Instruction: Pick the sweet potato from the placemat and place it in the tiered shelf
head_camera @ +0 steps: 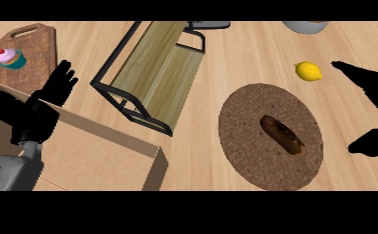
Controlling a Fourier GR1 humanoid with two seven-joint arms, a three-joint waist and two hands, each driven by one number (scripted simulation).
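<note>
The sweet potato (282,134) lies on the round placemat (251,158) at the near right, with the tiered shelf (153,70) well apart to its left. The right hand (365,85) shows at the right edge, fingers spread and holding nothing, beside a lemon (308,71). The left hand (53,88) rests open at the left edge, near a cupcake (11,58) on a cutting board (33,63).

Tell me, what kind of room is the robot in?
Probably a kitchen. The wooden counter holds food: a sweet potato on a round placemat, a lemon, and a cupcake on a cutting board. A tiered shelf stands nearby.
</note>
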